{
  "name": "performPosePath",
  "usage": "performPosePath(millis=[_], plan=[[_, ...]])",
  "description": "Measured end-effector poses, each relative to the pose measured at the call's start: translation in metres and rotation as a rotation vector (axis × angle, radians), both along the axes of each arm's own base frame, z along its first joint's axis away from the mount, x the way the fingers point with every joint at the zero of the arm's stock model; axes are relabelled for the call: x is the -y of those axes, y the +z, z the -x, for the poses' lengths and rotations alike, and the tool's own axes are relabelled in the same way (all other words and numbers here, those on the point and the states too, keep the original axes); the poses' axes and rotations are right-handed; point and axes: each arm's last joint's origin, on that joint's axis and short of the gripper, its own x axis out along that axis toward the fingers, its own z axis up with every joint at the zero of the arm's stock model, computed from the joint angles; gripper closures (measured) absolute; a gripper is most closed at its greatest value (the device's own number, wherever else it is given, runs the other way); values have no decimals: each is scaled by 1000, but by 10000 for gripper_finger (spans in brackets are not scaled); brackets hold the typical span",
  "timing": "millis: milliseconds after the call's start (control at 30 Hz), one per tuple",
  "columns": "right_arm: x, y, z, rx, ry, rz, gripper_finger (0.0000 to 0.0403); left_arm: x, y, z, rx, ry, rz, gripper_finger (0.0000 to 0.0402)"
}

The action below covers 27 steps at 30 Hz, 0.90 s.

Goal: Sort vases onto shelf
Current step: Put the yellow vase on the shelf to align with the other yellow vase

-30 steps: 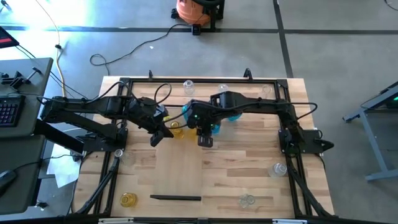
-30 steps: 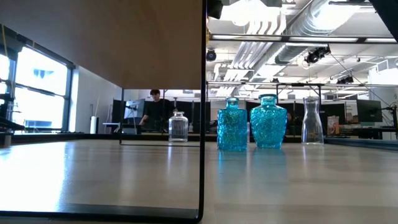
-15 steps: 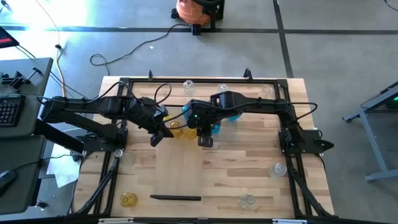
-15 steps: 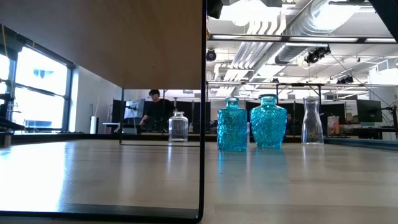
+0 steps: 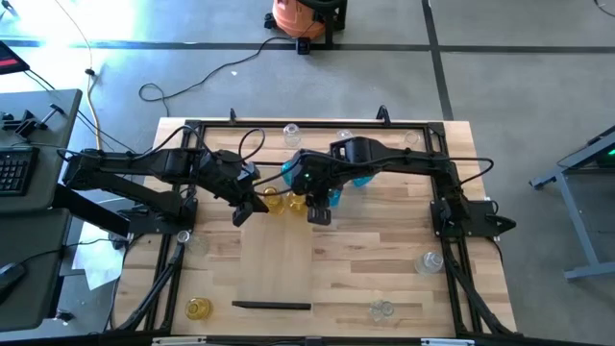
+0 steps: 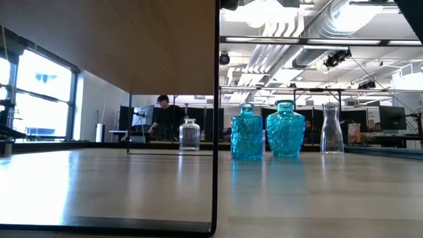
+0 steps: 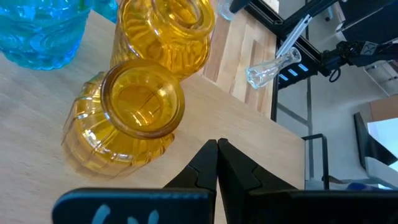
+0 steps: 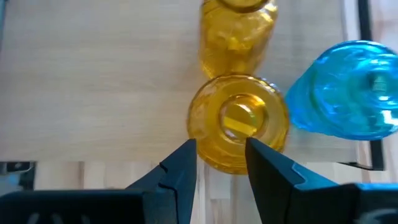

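While the left tool (image 7: 217, 144) is waiting pinched together beside two yellow vases (image 7: 127, 115), the right tool (image 8: 221, 152) is hovering spread narrowly over one yellow vase (image 8: 238, 121).

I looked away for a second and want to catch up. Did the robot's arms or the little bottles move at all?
Only a little. The right arm's claw rose slightly, staying open above a yellow vase. Nothing was grabbed or let go. The left arm's claw stayed put, shut, beside the yellow vases. The blue vases and the clear ones have not moved.
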Motion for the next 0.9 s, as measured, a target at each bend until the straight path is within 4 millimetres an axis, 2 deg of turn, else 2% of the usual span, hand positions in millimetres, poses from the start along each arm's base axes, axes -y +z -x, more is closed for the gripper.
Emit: performPosePath(millis=[267, 500, 900], plan=[[1, -1, 5, -48, -63, -5, 284, 0, 0, 0, 1, -4, -4, 401], [3, -4, 11, -112, -124, 77, 284, 0, -2, 2, -19, -35, -40, 401], [3, -4, 10, -108, -128, 76, 284, 0, -4, 4, -27, -98, -110, 401]])
